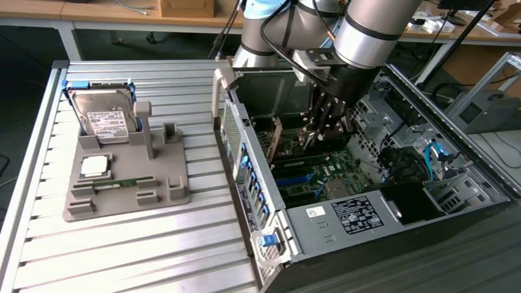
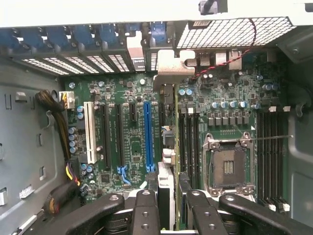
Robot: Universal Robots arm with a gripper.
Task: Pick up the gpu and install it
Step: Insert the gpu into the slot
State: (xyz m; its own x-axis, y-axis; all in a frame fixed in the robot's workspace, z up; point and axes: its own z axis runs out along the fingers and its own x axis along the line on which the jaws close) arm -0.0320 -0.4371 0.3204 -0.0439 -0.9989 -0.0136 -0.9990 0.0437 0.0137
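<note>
The gpu (image 2: 167,193) appears edge-on in the wrist view as a thin dark strip running away from me, with its silver bracket (image 2: 168,66) at the far end by the case's rear slots. My gripper (image 2: 171,213) is shut on it, one black finger (image 2: 145,210) on each side. The card hangs just above the motherboard (image 2: 122,93), beside the long blue slot (image 2: 148,129). In the exterior view my gripper (image 1: 330,131) reaches down inside the open computer case (image 1: 342,213), over the board's middle.
On the exterior view's left, a grey fixture (image 1: 122,177) holds a silver hard drive (image 1: 104,119), a processor chip (image 1: 96,165) and a green memory stick (image 1: 122,182). Inside the case are a white slot (image 2: 89,132), a processor socket (image 2: 227,166) and a cable bundle (image 2: 61,122).
</note>
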